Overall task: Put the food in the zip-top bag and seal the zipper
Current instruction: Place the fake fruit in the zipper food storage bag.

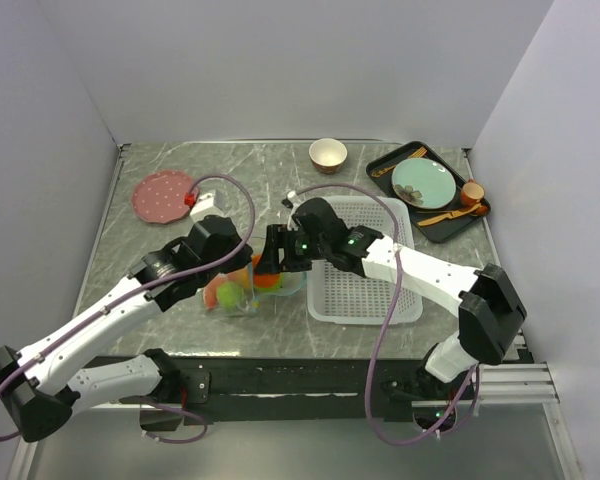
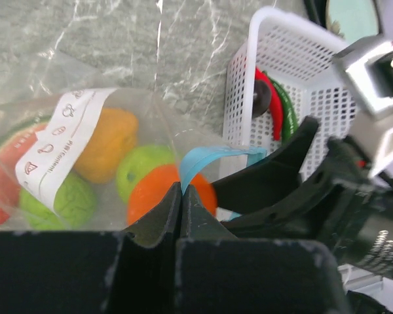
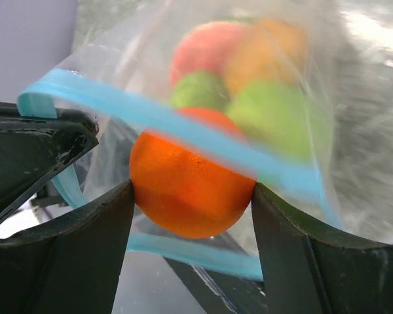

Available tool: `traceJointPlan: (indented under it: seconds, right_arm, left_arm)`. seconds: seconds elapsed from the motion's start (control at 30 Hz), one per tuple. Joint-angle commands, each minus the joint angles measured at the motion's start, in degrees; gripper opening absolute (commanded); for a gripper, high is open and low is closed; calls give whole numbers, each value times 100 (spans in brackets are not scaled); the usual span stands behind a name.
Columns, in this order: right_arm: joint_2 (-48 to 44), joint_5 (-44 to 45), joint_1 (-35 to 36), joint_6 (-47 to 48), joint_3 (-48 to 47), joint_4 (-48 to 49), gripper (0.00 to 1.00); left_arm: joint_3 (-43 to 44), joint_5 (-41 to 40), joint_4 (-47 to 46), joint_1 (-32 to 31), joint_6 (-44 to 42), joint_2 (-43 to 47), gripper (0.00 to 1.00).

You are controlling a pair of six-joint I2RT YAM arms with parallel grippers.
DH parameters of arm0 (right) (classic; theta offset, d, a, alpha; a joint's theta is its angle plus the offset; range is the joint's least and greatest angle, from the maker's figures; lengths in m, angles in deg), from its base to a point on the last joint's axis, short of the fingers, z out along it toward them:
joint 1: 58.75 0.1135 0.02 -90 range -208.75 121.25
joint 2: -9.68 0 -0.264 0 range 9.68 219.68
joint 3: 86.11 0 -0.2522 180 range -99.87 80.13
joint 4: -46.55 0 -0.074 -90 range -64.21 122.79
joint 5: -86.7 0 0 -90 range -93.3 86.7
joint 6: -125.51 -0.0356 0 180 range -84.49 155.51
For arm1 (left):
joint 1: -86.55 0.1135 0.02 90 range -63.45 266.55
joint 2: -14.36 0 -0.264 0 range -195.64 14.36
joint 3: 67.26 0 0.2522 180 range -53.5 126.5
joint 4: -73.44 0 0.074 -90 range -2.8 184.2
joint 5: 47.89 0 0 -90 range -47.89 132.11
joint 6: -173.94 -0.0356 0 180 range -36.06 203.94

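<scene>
Right wrist, one orange (in gripper), seemingly two apples, zipper

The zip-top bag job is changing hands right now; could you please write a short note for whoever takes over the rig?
Left gripper: jaws shut on the zipper, holding the zip-top bag open.
Right gripper: jaws closed on an orange at the mouth, between the zipper's strips.
Done: green apples and a watermelon slice lie inside the bag.
Left: release the orange inside, fetch the red chili and green pepper from the white basket, seal the zipper.
</scene>
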Motion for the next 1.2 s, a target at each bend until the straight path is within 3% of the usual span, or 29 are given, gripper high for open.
traceJointPlan:
  seconds: [0.0,0.27,0.4,0.53,0.67,0.83,1.07,1.17]
  right_arm:
    - [58,-530,143,-21,-252,577,69]
    - [-283,-602,161,84,91,762,93]
    - [-477,-374,170,110,47,675,99]
    - [-819,416,161,268,3,132,100]
    - [-1565,2090,126,339,143,-485,100]
    - [-2287,3202,-243,199,521,-1196,100]
    - [-2008,2932,-1640,268,1215,-1761,99]
    - [-1718,2694,-1852,497,1436,-1594,86]
  left_arm:
    - [175,-333,31,-1,177,288,1]
    - [104,-605,197,-1,414,368,1]
    - [139,-772,373,-1,598,350,1]
    - [148,-913,488,-1,660,429,1]
    - [69,-957,470,-1,652,499,2]
    - [-142,-747,260,-1,643,412,2]
    - [-203,-474,58,-1,546,210,2]
    - [-177,-404,40,-1,511,157,1]
